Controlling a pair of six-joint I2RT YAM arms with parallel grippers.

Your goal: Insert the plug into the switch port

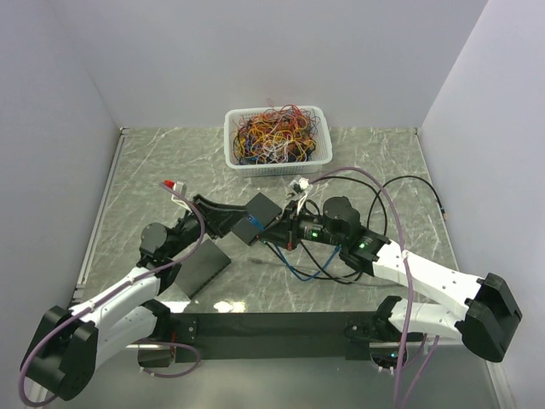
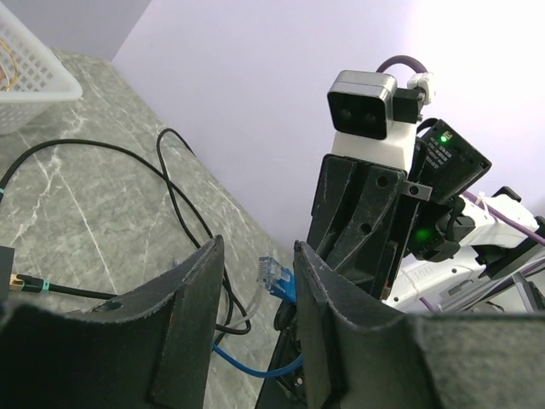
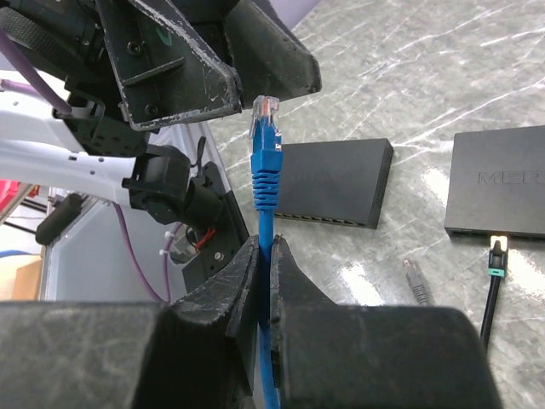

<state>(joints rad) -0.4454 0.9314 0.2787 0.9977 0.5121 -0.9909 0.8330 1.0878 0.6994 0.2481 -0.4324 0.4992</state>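
My right gripper (image 3: 265, 256) is shut on a blue cable (image 3: 271, 341). Its blue plug (image 3: 266, 128) stands up beyond the fingertips, clear tip upward. In the top view the right gripper (image 1: 287, 230) meets my left gripper (image 1: 243, 223) at mid-table. The left gripper (image 2: 255, 298) is open, and the blue plug (image 2: 278, 278) shows in the gap between its fingers, touching neither. A flat dark switch (image 3: 334, 182) lies on the table with its row of ports facing the near side; it also shows in the top view (image 1: 202, 267).
A second black box (image 3: 498, 181) has a cable with a yellow-tipped connector (image 3: 494, 256) at its side. A loose grey plug (image 3: 415, 281) lies on the marble. A white basket (image 1: 232, 141) of tangled wires stands at the back. Black cables (image 1: 409, 183) loop at right.
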